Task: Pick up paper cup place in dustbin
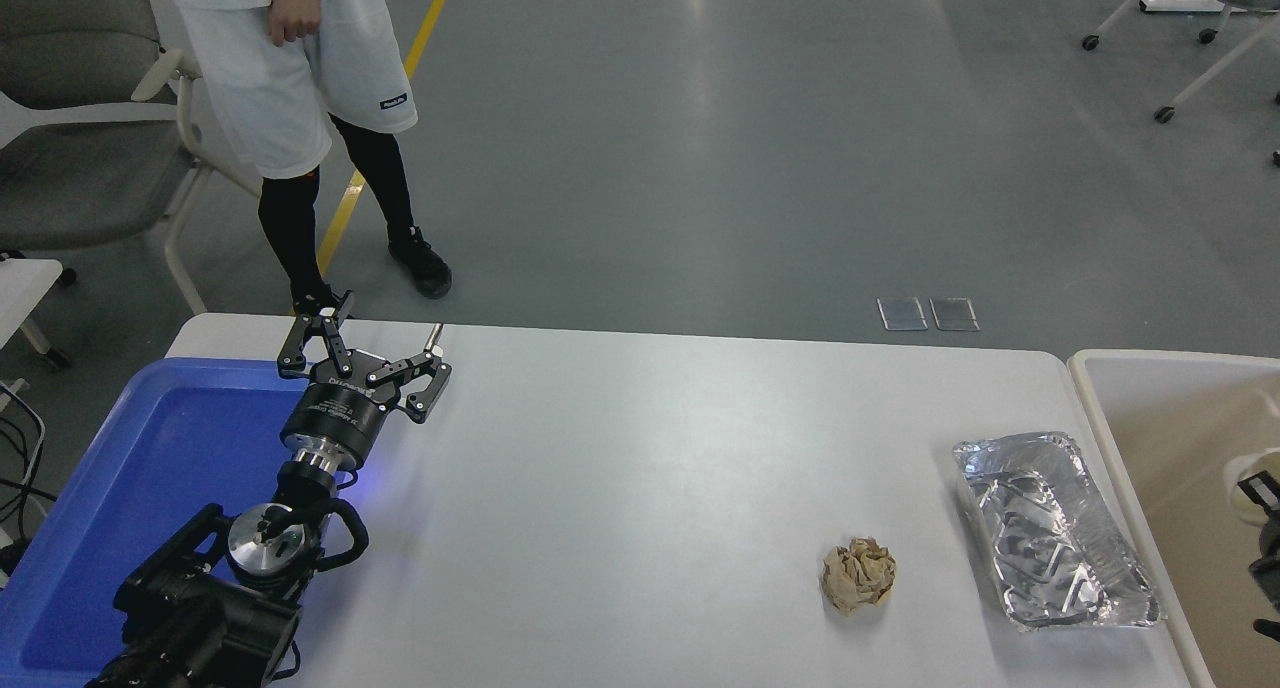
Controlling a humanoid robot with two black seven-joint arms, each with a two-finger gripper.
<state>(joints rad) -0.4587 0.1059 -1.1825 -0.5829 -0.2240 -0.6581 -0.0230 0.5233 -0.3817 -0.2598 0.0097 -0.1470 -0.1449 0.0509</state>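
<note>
The paper cup (1243,468), small, round and off-white, shows at the right edge, over the inside of the beige dustbin (1090,388). My right gripper (1262,498) is cut off by the picture's edge, with only black finger parts showing. One finger lies across the cup, and the gripper looks shut on it. My left gripper (390,316) is parked open and empty at the table's far left, beside the blue tub.
A crumpled tan paper ball (858,576) and a shiny foil tray (1052,528) lie on the white table (650,468) at the right. A blue plastic tub (150,468) stands at the left. A person (290,78) stands past the far left corner.
</note>
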